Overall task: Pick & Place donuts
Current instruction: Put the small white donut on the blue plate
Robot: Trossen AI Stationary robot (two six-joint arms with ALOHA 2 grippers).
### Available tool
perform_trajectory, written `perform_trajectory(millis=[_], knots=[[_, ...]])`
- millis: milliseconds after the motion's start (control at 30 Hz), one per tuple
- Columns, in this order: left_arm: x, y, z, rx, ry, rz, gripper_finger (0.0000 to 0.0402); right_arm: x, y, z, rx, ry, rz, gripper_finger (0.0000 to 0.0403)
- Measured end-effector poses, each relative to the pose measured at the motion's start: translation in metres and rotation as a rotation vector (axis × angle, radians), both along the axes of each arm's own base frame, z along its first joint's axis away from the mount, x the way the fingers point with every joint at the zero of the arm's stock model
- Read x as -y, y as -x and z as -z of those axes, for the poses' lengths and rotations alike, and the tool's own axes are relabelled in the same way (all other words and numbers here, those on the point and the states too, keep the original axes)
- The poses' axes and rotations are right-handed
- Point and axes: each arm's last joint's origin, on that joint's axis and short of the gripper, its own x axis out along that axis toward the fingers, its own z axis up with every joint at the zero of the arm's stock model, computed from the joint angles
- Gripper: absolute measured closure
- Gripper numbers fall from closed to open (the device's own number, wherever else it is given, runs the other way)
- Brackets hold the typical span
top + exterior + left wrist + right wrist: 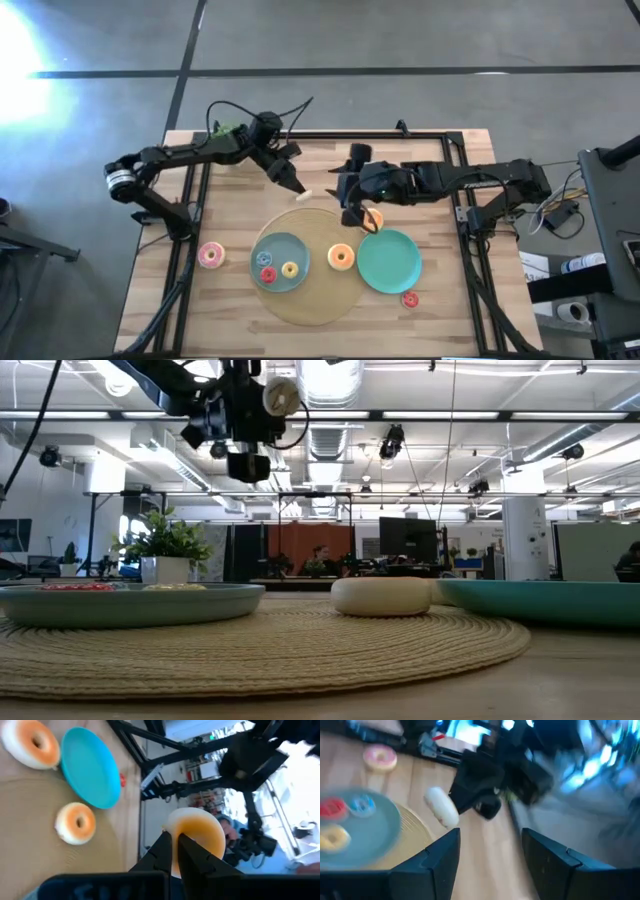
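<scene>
The left gripper (299,190) is pinched tight on an orange-iced donut (196,837), its two dark fingers (165,851) clamped on the ring's edge, and it's holding that donut up off the wood near the back rim of the woven round mat (300,310). In the right wrist view you can see the same donut edge-on as a pale oval (441,807) in front of the other arm's dark fingers. The right gripper (358,216) has its fingers spread apart with nothing between them, sitting over the bare wood behind the mat, just beside another orange donut (374,217) that lies at the plate's back edge, partly hidden by the arm. Going outward from there: a third orange donut (341,257) rests on the mat between the two plates, and the grey-blue plate (276,247) on the mat holds a red donut (266,275), a yellow donut (290,269) and a small blue-ish one (265,259). A pink donut (210,256) lies on the bare table (420,320) left of the mat, and a small red donut (410,298) sits just in front of the teal plate. Low view shows a potted plant (168,550) at the table's back left corner.
</scene>
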Motion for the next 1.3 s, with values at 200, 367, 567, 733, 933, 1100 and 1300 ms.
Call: perform_trajectory(millis=[200,367,567,733,933,1100,1300], knots=[[-0.004,-0.007,-0.008,0.014,0.030,-0.012,0.0402,0.001,-0.006,-0.002,0.012,0.065,-0.049,0.0200],[-0.008,-0.012,-0.023,0.056,0.004,-0.023,0.0402,0.002,-0.007,-0.001,0.007,0.021,-0.093,0.0200],[-0.016,-0.026,-0.032,0.069,-0.007,-0.040,0.0402,0.001,-0.008,0.005,-0.021,0.003,-0.109,0.0200],[-0.020,-0.037,-0.029,0.056,0.001,-0.033,0.0401,0.001,-0.007,0.007,-0.041,0.011,-0.091,0.0200],[-0.018,-0.036,-0.025,0.036,0.009,-0.017,0.0401,0.001,-0.002,0.011,-0.097,0.020,-0.047,0.0199],[-0.016,-0.038,-0.025,0.034,0.008,-0.013,0.0401,0.001,-0.003,0.014,-0.118,0.026,-0.065,0.0199],[-0.008,-0.042,-0.025,0.031,0.002,-0.001,0.0401,0.001,-0.004,0.013,-0.115,0.053,-0.084,0.0200]])
